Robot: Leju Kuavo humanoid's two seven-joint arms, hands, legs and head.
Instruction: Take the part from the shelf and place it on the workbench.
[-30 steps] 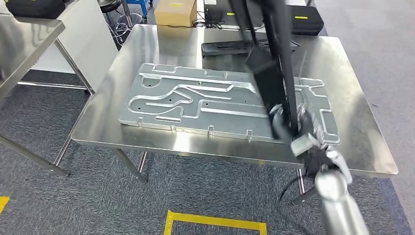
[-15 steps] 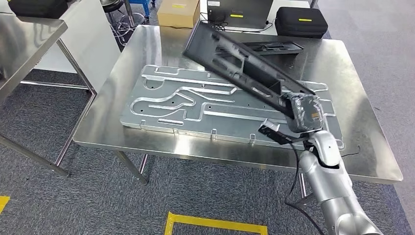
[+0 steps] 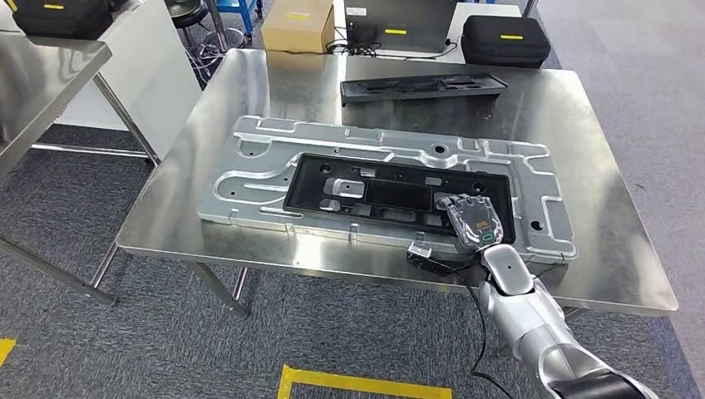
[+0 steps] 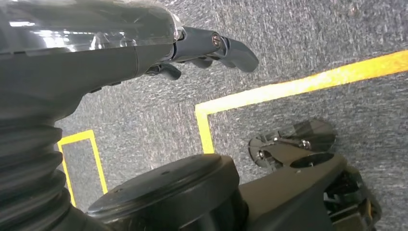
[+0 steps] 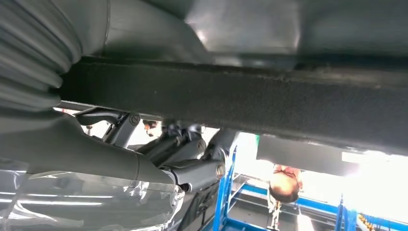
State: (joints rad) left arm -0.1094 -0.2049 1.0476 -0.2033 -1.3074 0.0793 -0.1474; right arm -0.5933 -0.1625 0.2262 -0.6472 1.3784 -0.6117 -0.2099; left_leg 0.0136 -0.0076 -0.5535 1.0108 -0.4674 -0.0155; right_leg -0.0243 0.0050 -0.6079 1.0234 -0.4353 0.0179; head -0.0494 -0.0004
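Note:
The black plastic part (image 3: pixel 391 198) lies flat on the ribbed silver plate (image 3: pixel 249 158) on the steel workbench (image 3: pixel 599 258). My right hand (image 3: pixel 474 220) sits on the part's near right end and holds its edge. In the right wrist view that dark edge (image 5: pixel 269 103) runs across between the hand's cover and its fingers (image 5: pixel 192 154). My left hand (image 4: pixel 202 48) hangs beside my body above the grey carpet, fingers loosely apart and holding nothing.
A second black part (image 3: pixel 420 86) lies at the workbench's far side. Beyond it stand a cardboard box (image 3: pixel 298 25) and a black case (image 3: pixel 505 37). Another steel table (image 3: pixel 50 75) stands at left. Yellow tape (image 3: pixel 366 384) marks the floor in front.
The black part has swung down from a tilted pose in the air to lie flat on the silver plate, and my right hand has come down with it.

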